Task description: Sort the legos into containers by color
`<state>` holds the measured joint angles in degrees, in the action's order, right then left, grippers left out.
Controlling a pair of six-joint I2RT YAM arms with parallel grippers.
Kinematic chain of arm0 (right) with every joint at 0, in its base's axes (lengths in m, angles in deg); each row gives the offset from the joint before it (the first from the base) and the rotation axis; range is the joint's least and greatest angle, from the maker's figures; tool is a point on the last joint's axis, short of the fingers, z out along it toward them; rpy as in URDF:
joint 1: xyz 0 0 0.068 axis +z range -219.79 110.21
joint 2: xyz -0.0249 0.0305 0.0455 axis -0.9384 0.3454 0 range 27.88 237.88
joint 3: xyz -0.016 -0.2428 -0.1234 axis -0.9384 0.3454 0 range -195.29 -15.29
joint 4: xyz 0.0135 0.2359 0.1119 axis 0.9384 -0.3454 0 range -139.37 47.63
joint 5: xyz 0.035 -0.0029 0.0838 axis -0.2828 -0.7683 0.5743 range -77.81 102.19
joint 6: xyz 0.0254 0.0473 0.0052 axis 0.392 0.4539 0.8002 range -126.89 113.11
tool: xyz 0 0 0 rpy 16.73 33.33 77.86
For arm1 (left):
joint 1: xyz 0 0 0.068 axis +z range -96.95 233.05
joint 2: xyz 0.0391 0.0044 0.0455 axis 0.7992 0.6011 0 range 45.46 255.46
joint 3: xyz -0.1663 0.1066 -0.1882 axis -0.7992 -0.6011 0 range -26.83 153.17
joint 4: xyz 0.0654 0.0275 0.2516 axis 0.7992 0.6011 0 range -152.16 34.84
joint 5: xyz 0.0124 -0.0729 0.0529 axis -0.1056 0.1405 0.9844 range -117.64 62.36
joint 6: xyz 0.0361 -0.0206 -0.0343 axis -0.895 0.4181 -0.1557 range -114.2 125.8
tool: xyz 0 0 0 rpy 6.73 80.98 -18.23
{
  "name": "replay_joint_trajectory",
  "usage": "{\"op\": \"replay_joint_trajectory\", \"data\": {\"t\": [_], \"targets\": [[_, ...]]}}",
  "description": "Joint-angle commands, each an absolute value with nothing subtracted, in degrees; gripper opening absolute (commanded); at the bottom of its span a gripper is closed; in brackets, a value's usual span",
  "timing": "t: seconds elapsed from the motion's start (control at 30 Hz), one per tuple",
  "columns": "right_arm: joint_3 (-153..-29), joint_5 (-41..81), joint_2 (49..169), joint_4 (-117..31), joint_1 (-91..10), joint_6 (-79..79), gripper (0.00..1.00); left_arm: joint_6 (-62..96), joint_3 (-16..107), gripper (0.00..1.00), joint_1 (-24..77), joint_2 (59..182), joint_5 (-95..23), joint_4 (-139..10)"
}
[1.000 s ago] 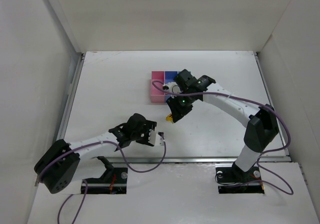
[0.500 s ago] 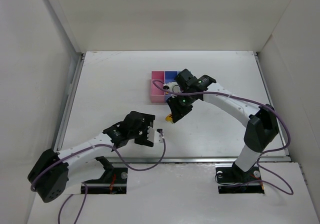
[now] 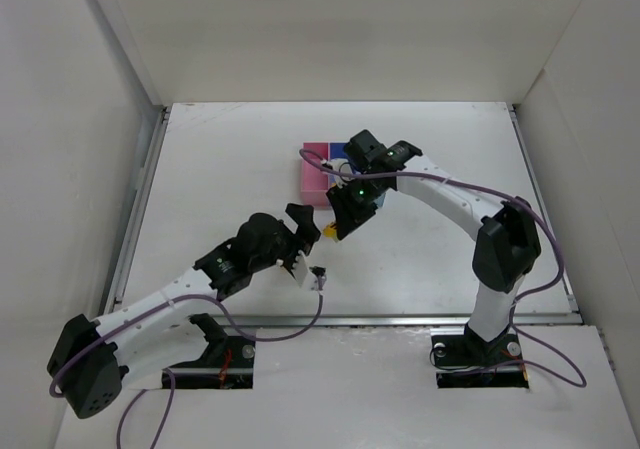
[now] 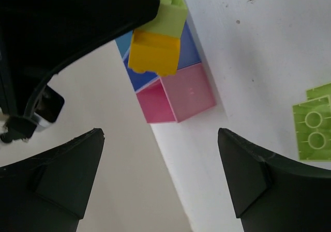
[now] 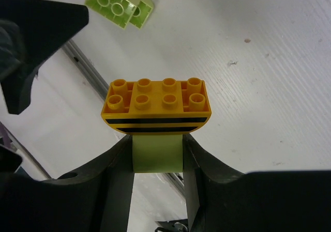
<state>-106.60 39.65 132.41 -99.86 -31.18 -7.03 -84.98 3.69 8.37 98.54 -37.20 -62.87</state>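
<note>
Your white table (image 3: 230, 169) carries the containers (image 3: 313, 181) toward the back, with the pink bin (image 4: 189, 92) on the end and the blue bin (image 4: 147, 79) joined to it. Your right gripper (image 5: 158, 159) hangs just on the near side of them, clenched on a clump of legos (image 5: 158, 105) — it pinches the lime piece, with the yellow-orange one stuck past the fingertips. Your left gripper (image 4: 163, 175) gapes wide, holding nothing, close beside it — a loose lime brick (image 4: 313, 128) lies on the table nearby.

Overhead view facing down, wrist views close, both sharing legos (image 4: 154, 53)
</note>
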Motion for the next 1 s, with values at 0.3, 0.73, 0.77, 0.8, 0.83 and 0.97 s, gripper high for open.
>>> {"op": "replay_joint_trajectory", "data": {"t": [0.3,0.73,0.77,0.8,0.83,0.97], "targets": [[-110.48,44.27,132.12,-98.7,-31.21,-2.68,0.0,-96.14,5.6,0.75,5.69,100.48,-40.47,-70.6],[-113.46,44.79,133.17,-95.63,-30.07,0.23,0.0,-101.42,4.99,0.51,4.54,99.33,-42.32,-69.46],[-113.47,44.79,133.17,-95.63,-30.07,0.23,0.0,-101.43,4.99,0.49,4.54,99.33,-42.32,-69.46],[-113.47,44.79,133.17,-95.63,-30.07,0.23,0.0,-101.43,4.99,0.42,4.54,99.33,-41.71,-69.46],[-113.47,44.79,133.17,-95.63,-30.07,0.23,0.0,-101.43,4.99,0.38,4.54,99.33,-41.7,-69.46],[-113.47,45.32,133.17,-95.1,-29.54,0.23,0.0,-102.83,4.46,0.32,4.54,99.33,-42.41,-69.46]]}}
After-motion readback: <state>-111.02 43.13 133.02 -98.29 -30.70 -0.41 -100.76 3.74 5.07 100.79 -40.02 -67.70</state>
